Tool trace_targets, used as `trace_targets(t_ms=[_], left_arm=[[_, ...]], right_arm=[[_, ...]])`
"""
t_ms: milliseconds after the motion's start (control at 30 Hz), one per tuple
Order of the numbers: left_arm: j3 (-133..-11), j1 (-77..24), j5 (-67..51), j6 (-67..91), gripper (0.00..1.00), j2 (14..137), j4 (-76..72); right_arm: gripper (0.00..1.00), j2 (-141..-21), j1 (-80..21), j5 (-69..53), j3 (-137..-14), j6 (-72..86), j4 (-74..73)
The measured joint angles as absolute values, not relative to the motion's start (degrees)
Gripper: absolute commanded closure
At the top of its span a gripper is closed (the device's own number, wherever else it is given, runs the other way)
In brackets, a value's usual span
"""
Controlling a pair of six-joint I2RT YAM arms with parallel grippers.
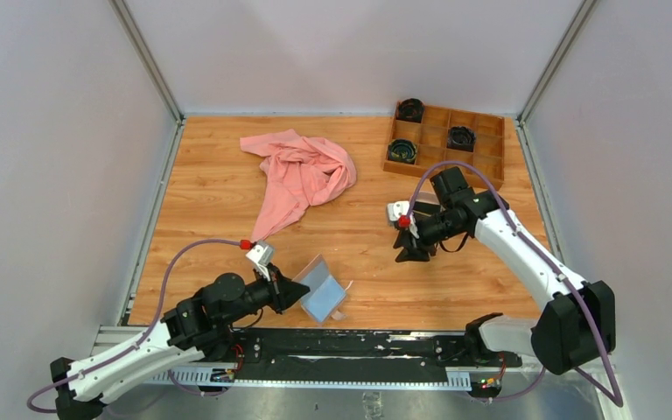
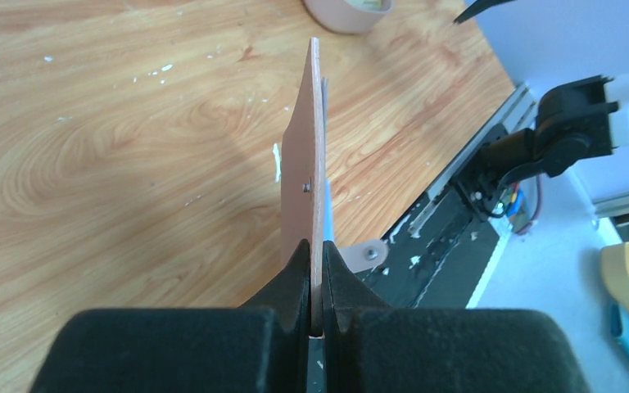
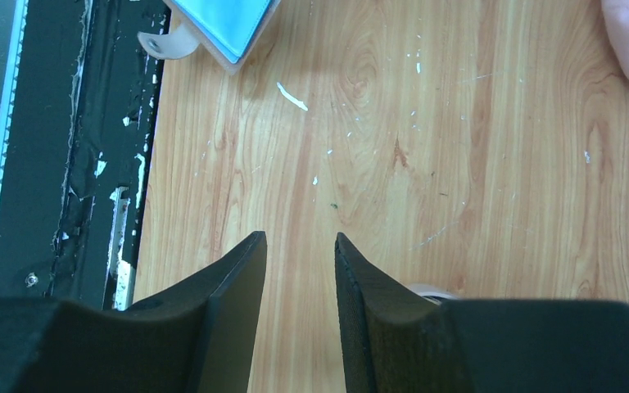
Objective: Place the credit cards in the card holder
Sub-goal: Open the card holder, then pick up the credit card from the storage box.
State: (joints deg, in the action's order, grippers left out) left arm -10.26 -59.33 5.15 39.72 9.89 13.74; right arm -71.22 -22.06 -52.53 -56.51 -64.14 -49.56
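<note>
The left gripper (image 2: 317, 274) is clamped narrow on the lower edge of a flat tan-brown folding card holder (image 1: 322, 290) with light blue inner pockets. It holds the holder upright on edge, at the middle of the desk's (image 1: 219, 192) near edge. A pale snap tab (image 2: 370, 255) hangs from the holder on the side towards the rail.

The right gripper (image 3: 299, 239) hovers over the right half of the desk. Its jaws stand apart, with only bare wood showing between them.

A crumpled pink cloth (image 1: 302, 175) lies towards the far edge, left of centre. A wooden compartment box (image 1: 490, 162) sits in the far right corner, with black coiled items (image 1: 402, 151) in three cells. The left wrist view shows the rim of a pinkish-beige tray (image 2: 340, 18) beyond the holder.
</note>
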Motion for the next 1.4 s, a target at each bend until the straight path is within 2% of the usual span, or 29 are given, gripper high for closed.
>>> trace_targets(t_ms=[267,500,733,967,1167,1400], left_arm=[[-10.3,-59.3,4.8,38.0,1.00,13.4,15.0],[-5.0,-59.3,3.4,39.7,1.00,12.5,7.7],[-2.5,-59.3,3.9,39.6,1.00,14.5,3.0],[-3.0,-59.3,5.3,38.1,1.00,23.5,-4.5],[-5.5,-59.3,5.8,36.7,1.00,28.8,-7.7],[-6.5,-59.3,6.3,36.4,1.00,31.2,-10.6]], right_arm=[[0.58,-71.2,-19.0,-51.3,-56.6,-64.5,-51.0],[0.57,-71.2,-7.9,-51.0,-58.4,-65.1,-52.6],[0.55,-74.5,-7.3,-50.3,-62.5,-66.1,-53.2],[0.52,-82.3,-6.3,-45.2,-68.0,-67.6,-53.2],[0.48,-90.4,-5.7,-43.6,-68.7,-66.3,-52.2],[0.45,-94.0,-5.7,-39.2,-68.1,-61.8,-47.1]])
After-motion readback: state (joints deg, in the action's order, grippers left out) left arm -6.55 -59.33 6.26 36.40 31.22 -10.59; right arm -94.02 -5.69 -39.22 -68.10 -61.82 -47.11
